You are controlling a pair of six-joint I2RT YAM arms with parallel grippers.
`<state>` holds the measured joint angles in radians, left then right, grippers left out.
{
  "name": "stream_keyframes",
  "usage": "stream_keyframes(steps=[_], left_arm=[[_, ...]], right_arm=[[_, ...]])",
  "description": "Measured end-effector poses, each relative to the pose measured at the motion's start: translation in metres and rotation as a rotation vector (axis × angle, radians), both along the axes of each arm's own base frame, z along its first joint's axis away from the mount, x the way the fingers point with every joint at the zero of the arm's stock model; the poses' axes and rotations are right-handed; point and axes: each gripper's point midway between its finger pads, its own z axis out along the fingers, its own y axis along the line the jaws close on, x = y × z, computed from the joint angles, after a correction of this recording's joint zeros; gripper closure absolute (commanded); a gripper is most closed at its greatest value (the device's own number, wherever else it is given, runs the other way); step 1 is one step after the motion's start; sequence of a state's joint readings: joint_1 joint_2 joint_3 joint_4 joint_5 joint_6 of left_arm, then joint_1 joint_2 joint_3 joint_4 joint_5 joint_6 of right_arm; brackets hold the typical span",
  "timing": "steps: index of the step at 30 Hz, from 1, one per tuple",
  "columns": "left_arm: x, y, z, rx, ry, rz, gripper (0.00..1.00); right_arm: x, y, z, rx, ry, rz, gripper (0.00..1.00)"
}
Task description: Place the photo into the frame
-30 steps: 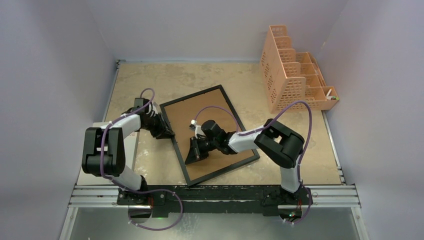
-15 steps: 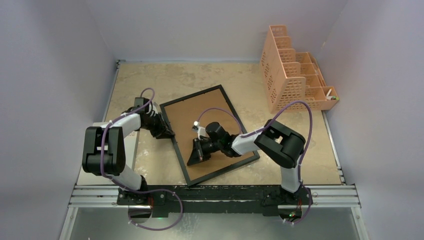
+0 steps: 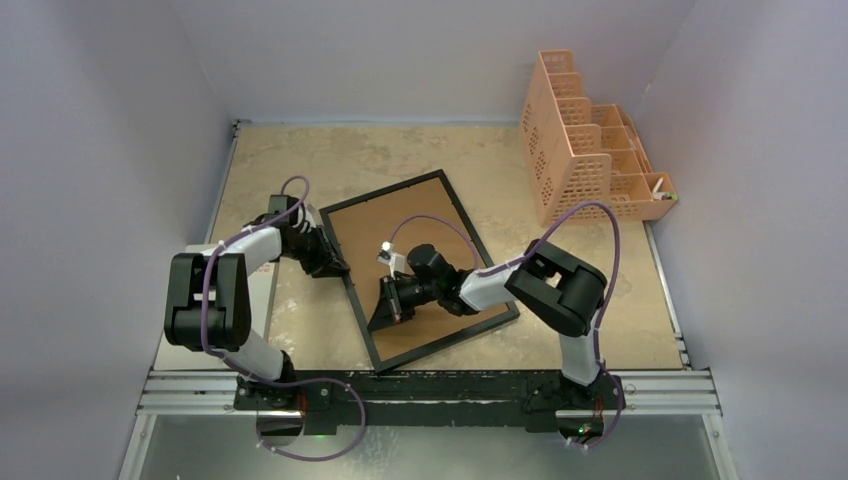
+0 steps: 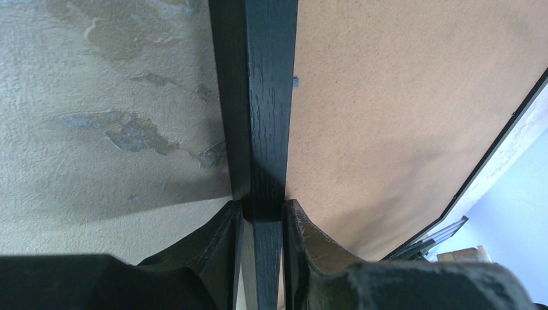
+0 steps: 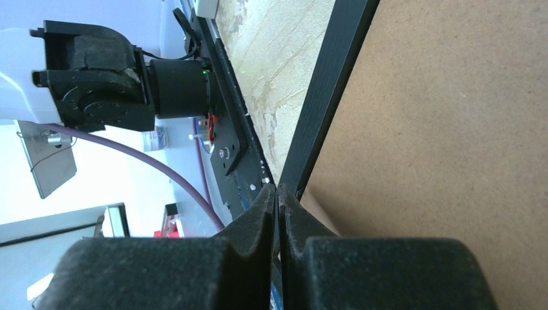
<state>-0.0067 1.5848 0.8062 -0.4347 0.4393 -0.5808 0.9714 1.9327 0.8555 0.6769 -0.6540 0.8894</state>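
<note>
Right gripper (image 3: 385,315) has nudged a bit toward the frame's left rail, while the left gripper (image 3: 335,268) hasn't budged. One frame (image 3: 390,225) lies back-up and skewed mid table (image 3: 300,160), brown board showing. The left gripper pinches that rail. The right fingers (image 5: 258,213) are pressed together, tips at the rail's inner edge. One peach organizer (image 3: 585,150) sits far right, well apart.

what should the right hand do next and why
Probably work the shut right hand under the edge of the backing board to lift it: its tips sit at the seam with the frame, whose rail the left hand clamps.
</note>
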Motion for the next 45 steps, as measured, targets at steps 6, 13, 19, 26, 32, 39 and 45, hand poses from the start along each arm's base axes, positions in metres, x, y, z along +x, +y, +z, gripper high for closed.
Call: stream_keyframes(steps=[6, 13, 19, 26, 32, 39, 45], left_arm=[[0.000, 0.000, 0.000, 0.000, 0.000, 0.000, 0.91], [0.000, 0.000, 0.000, 0.000, 0.000, 0.000, 0.91], [0.000, 0.000, 0.000, 0.001, 0.000, 0.000, 0.91], [0.000, 0.000, 0.000, 0.001, 0.000, 0.000, 0.92], [0.000, 0.001, 0.000, 0.004, 0.001, 0.001, 0.93], [0.000, 0.001, 0.000, 0.004, 0.002, 0.002, 0.93], [0.000, 0.001, 0.000, 0.005, 0.002, 0.002, 0.93]], right_arm=[[-0.007, 0.006, -0.010, -0.027, 0.017, 0.026, 0.93], [-0.008, 0.007, -0.011, -0.055, 0.022, 0.033, 0.92], [-0.008, 0.006, -0.013, -0.074, 0.028, 0.032, 0.92], [-0.002, 0.004, -0.015, -0.081, 0.030, 0.022, 0.93], [0.003, -0.001, -0.015, -0.082, 0.038, 0.024, 0.93], [0.004, -0.003, -0.016, -0.083, 0.026, 0.032, 0.93], [0.004, -0.003, -0.018, -0.092, 0.015, 0.045, 0.91]])
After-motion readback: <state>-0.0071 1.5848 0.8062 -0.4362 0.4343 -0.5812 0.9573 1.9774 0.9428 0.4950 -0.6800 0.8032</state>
